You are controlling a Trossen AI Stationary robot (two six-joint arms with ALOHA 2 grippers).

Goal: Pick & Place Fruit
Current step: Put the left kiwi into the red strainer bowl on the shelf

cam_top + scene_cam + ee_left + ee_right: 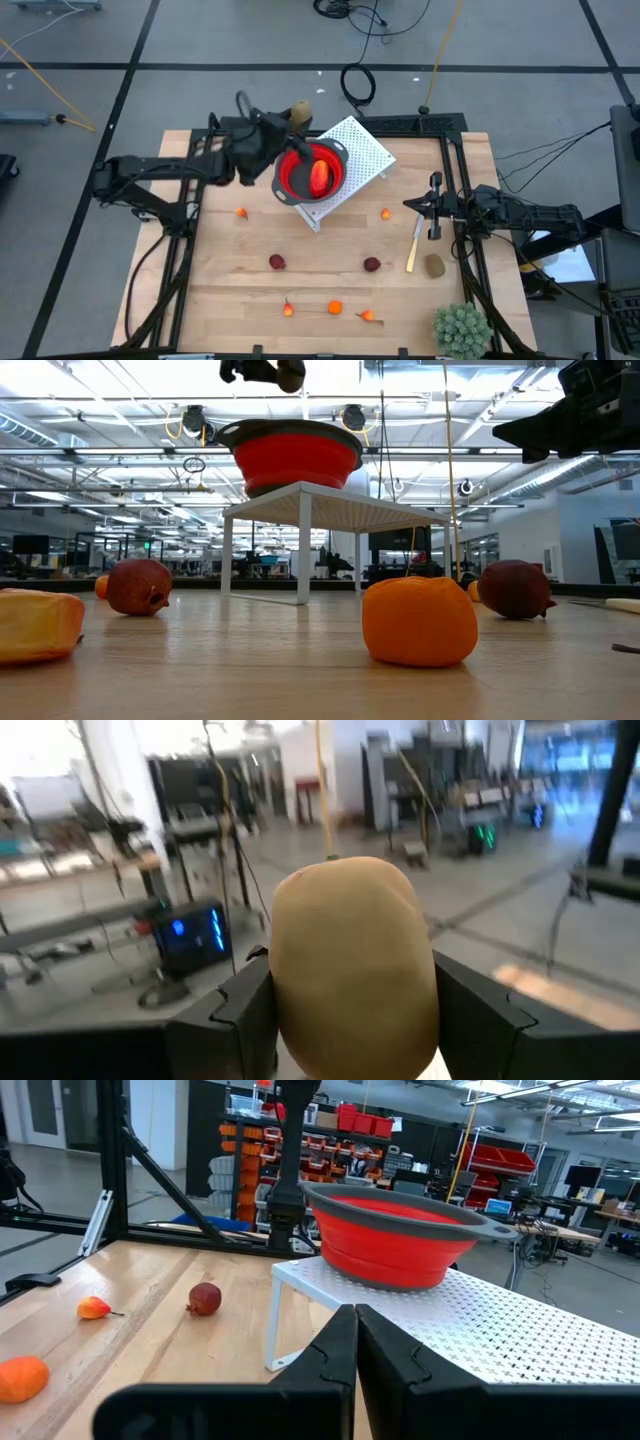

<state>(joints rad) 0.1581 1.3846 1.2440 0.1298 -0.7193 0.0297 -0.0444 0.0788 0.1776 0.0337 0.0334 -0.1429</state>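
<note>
My left gripper is raised beside the far left rim of the red bowl and is shut on an olive-brown oval fruit. The bowl stands on a white perforated stand and holds a longer red-orange fruit. On the table lie two dark red balls, a second olive oval and several small orange pieces. My right gripper waits shut at the table's right side. My left gripper pinches the olive-brown oval between its two fingers, one on each side of its middle. The fingers come roughly level from the table's left. The fruit is lifted clear, well above the bowl's rim in the low view.
A pale yellow stick lies by my right gripper, and a spiky green plant ball sits at the near right corner. Black frame rails run along the table's left and right sides. Bare wood lies left of the stand and along the near edge.
</note>
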